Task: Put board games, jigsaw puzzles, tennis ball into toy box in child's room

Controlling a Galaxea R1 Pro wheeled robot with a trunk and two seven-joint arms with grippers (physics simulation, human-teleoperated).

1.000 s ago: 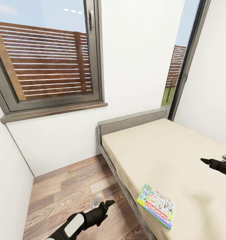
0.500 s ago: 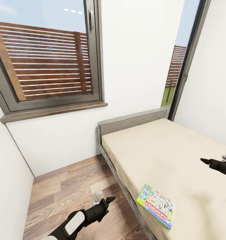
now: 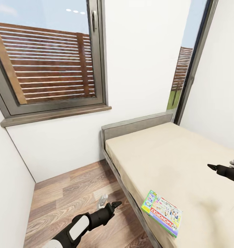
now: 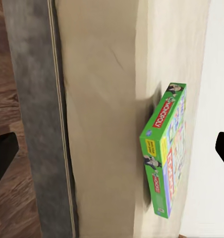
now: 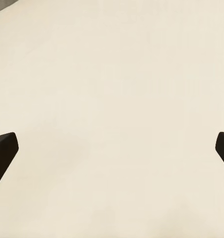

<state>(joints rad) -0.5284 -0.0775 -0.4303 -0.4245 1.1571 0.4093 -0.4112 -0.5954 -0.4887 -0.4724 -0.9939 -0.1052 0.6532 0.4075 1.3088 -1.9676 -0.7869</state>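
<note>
- where the bed (image 3: 185, 158) meets its near edge, a monopoly box (image 3: 162, 213) is seen lying flat on the cream mattress, close to the grey side rail (image 4: 37, 124).
- the left gripper (image 3: 110, 204) is held low over the wood floor (image 3: 68, 193), just beside the bed's side; its fingers (image 4: 3, 153) are spread wide apart, with nothing between them.
- from the left wrist camera, the box is framed between the two dark fingertips, well apart from both.
- the right gripper (image 3: 213, 167) is held above the bare mattress, apart from the box; its fingers (image 5: 3, 151) are also released, nothing being grasped.
- a window (image 3: 48, 58) with a brown slatted fence behind it is set in the white wall.
</note>
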